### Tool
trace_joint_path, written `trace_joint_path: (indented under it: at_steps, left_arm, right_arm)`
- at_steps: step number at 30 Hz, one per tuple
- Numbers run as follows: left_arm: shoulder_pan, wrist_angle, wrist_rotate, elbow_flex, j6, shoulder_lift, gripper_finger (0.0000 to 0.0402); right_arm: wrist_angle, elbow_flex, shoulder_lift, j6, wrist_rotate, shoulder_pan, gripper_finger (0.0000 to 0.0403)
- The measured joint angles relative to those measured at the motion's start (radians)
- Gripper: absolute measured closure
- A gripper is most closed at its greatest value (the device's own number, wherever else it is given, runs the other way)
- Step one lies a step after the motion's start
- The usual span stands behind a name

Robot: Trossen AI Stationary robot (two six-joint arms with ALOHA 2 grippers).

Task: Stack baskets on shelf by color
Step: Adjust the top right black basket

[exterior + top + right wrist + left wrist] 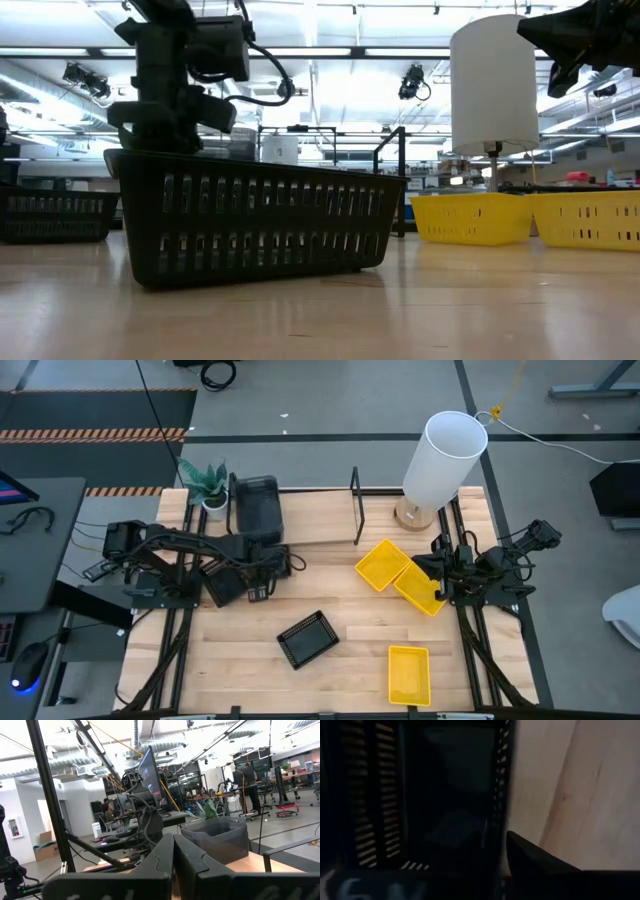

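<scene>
My left gripper (250, 582) is low at the table's left-middle, shut on a black slatted basket (220, 588), which also shows in the left wrist view (420, 795). A second black basket (307, 638) rests on its base near the table's middle front. Three yellow baskets lie on the table at the right: one (383, 563), one (420, 590) and one (408, 673). A stack of grey baskets (258, 508) stands on the shelf (320, 525). My right gripper (440, 573) is shut and empty, raised above the yellow baskets (575, 50). My left gripper holds the black basket by one side wall (499, 805), coming from above. One finger (535, 865) stands against the wall's outer side. The other is lost in the dark inside of the basket. The basket is still on the table.
A tall white cylinder (440, 455) stands at the back right by the shelf's end. A small potted plant (208, 485) stands at the back left. The shelf's black upright loop (355, 505) rises at its right end. Bare wood lies at the front left.
</scene>
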Motion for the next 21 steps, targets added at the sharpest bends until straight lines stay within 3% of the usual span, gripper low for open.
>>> trace_joint_path:
  at_steps: [5, 21]
  left_arm:
    - [-0.007, 0.000, 0.035, 0.000, -0.001, 0.000, 0.0385]
    - [-0.033, -0.020, 0.048, 0.031, -0.006, 0.000, 0.0388]
  right_arm:
    - [0.000, 0.000, 0.000, 0.000, 0.000, 0.000, 0.0387]
    - [0.000, 0.000, 0.000, 0.000, 0.000, 0.000, 0.0387]
